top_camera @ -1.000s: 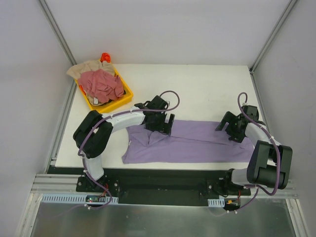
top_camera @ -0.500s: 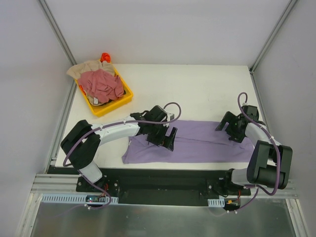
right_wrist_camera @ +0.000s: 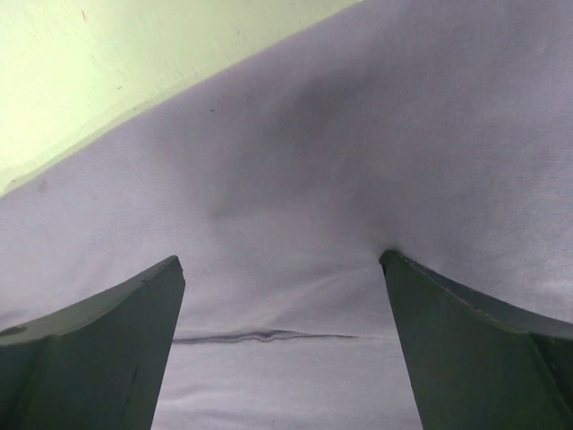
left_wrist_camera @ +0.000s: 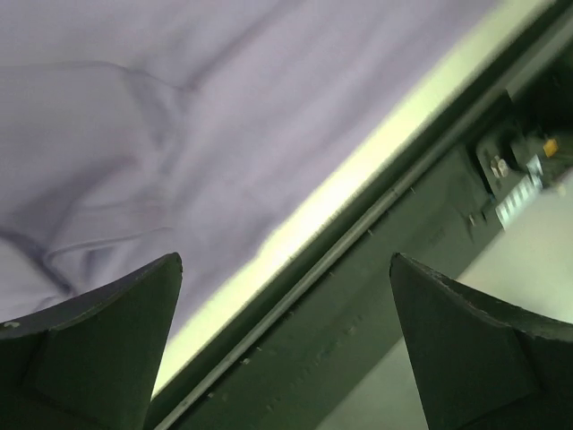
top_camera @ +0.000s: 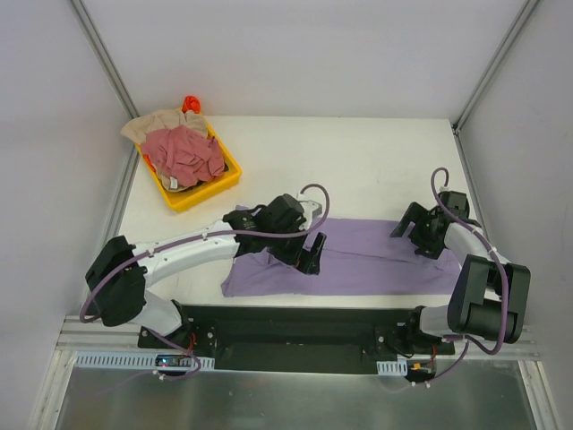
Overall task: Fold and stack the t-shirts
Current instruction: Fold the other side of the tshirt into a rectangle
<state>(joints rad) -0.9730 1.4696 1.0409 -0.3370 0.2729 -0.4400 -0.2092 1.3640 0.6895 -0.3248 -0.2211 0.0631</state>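
Top view first: the left gripper (top_camera: 310,254) sits right over the lavender shirt (top_camera: 376,260), so the cloth under it is hidden. The shirt's left end looks bunched and folded over itself, and I can't make out which bit is sleeve. The shirt lies as a long flat strip along the near edge of the table (top_camera: 358,161), a soft matte knit with shallow creases.

The right gripper (top_camera: 417,235) is down at the shirt's right end, with its spread tips visible from above. The wrist cams give a closer look. The left one's fingers (left_wrist_camera: 89,349) are spread wide with nothing between them, just cloth, pale table edge and a blurry dark rail. The right one's fingers (right_wrist_camera: 89,349) are spread too, gripping nothing, over smooth lavender cloth with a thin seam line.

The pink-red shirt (top_camera: 183,152) is crumpled in the yellow tray (top_camera: 204,193). It sits on top of the beige shirt (top_camera: 148,125), which spills over the back-left rim. A small orange-red thing (top_camera: 190,103) peeks out behind, no idea what.
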